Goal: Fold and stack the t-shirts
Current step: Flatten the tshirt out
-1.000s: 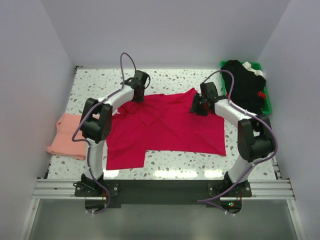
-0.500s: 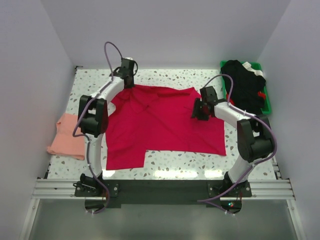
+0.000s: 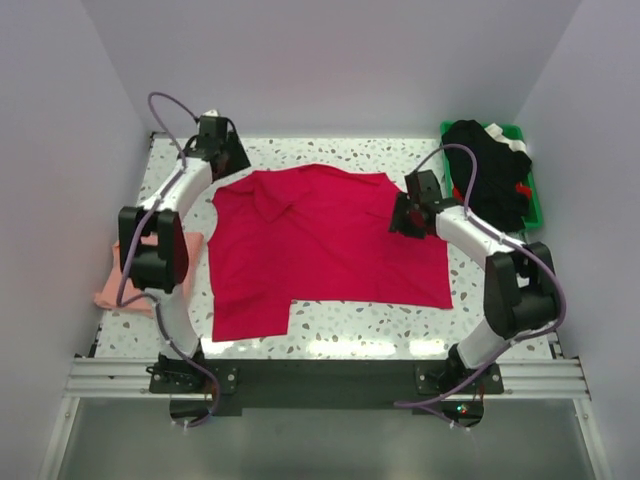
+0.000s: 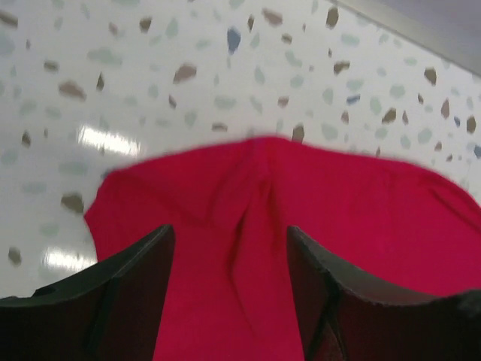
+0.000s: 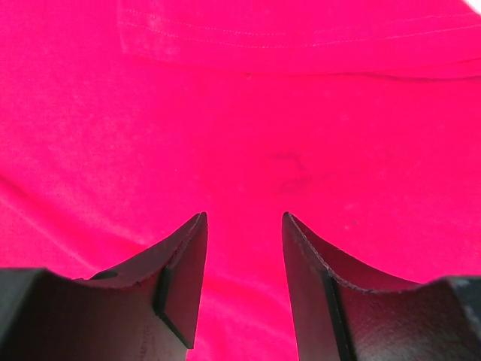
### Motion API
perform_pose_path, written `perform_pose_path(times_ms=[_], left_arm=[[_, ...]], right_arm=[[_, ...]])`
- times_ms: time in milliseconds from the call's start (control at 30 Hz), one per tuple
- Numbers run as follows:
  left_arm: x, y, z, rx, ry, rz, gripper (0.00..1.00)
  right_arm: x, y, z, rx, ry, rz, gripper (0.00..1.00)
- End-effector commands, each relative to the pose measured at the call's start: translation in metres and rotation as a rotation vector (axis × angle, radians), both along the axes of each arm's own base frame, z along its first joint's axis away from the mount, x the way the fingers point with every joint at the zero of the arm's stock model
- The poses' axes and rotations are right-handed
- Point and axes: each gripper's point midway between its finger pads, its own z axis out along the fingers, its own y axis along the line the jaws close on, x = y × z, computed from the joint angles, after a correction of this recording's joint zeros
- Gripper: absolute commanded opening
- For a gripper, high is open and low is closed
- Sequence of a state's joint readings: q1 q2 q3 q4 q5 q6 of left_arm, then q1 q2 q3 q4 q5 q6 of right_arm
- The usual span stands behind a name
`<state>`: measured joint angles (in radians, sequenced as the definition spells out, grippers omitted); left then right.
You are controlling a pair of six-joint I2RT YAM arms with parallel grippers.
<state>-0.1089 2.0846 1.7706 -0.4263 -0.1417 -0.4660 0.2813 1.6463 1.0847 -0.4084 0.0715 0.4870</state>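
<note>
On the speckled bench (image 3: 330,325), the crimson-red t-shirt (image 3: 320,240) lies spread flat in the middle. The salmon-pink t-shirt (image 3: 112,292) sits at the left edge, partly hidden by the left arm. Only the top view shows the green bin (image 3: 538,210) of black clothes (image 3: 490,165) at the far right corner. The left gripper (image 4: 225,235), fingers apart, is at the red shirt's far left corner, over a raised crease; that view is blurred. The right gripper (image 5: 242,219), fingers also parted, is over the shirt's right part, and only its camera shows a stitched hem (image 5: 301,34).
</note>
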Motion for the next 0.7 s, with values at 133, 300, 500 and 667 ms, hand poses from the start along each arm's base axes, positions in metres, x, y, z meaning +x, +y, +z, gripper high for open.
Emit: perform_pose_path(times_ms=[133, 300, 500, 667], left_arm=[[-0.158, -0.006, 0.001, -0.253, 0.003, 0.276, 0.56], [-0.254, 0.022, -0.041, -0.191, 0.107, 0.422, 0.57], [-0.303, 0.034, -0.064, -0.184, 0.145, 0.475, 0.59], [-0.321, 0.035, -0.081, -0.204, 0.154, 0.487, 0.6]], right_arm=[[-0.031, -0.017, 0.018, -0.023, -0.041, -0.042, 0.49], [-0.058, -0.036, 0.016, -0.057, -0.02, -0.113, 0.49], [-0.087, -0.064, 0.014, -0.1, -0.002, -0.216, 0.48], [-0.106, -0.088, 0.003, -0.074, 0.026, -0.311, 0.47]])
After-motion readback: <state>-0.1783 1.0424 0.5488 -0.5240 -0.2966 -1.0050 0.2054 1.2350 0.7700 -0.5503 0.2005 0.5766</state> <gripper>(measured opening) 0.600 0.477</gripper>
